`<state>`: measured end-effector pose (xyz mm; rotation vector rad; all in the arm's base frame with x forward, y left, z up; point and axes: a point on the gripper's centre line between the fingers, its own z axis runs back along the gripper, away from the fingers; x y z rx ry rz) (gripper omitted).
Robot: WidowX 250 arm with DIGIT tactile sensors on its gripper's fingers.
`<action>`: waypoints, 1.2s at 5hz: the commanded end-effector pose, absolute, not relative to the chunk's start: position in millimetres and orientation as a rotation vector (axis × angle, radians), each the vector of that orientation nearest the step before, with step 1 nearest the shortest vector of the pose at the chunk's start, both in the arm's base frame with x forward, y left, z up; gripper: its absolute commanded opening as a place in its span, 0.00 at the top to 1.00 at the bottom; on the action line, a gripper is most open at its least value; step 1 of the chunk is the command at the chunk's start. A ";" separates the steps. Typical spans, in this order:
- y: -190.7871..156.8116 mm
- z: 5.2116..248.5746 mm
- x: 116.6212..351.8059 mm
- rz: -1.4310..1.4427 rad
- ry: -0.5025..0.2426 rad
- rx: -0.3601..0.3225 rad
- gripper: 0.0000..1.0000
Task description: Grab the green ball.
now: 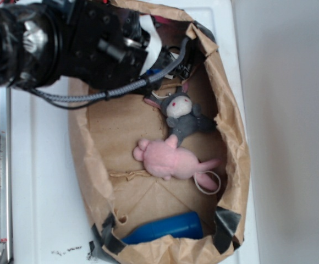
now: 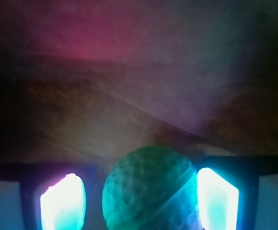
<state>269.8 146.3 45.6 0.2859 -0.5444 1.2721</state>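
**Operator:** Report gripper (image 2: 141, 191) condition and target location.

**Technician:** In the wrist view the green ball (image 2: 148, 189) sits between the two glowing fingertips (image 2: 62, 203). The jaws are parted to roughly the ball's width. The right-of-frame pad appears to touch the ball; a narrow dark gap shows on the other side. No clamping force is applied yet, so treat the ball as bracketed, not secured. In the exterior view the ball is hidden behind the arm.

**Operator:** Failure modes from this state?

**Technician:** Three, in my judgement. First, the ball is round and off-centre toward one pad; an uneven closure could squeeze it out forward, beyond the fingertips. Second, the brown paper (image 2: 129, 110) rises just ahead of the jaws; a fold could be pinched along with the ball. Third, a lift before full closure would leave the ball behind.

**Operator:** Arm pose?

**Technician:** The exterior view shows the arm (image 1: 66, 38) reaching over the rim of the paper-lined bin (image 1: 234, 126) into one end of it, wrist pitched down toward the floor of the bin. The grey plush (image 1: 182, 115) lies near the wrist; the pink plush (image 1: 170, 159) and the blue cylinder (image 1: 168, 226) lie well apart from the jaws.
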 end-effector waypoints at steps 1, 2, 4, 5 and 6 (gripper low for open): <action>145.5 51.1 265.2 1.328 -0.576 0.273 1.00; 138.8 41.4 267.7 1.337 -0.609 0.292 1.00; 119.6 53.8 269.5 1.232 -0.608 0.219 1.00; 95.5 74.9 276.3 1.194 -0.623 0.145 1.00; 73.6 104.1 283.0 1.113 -0.611 0.063 1.00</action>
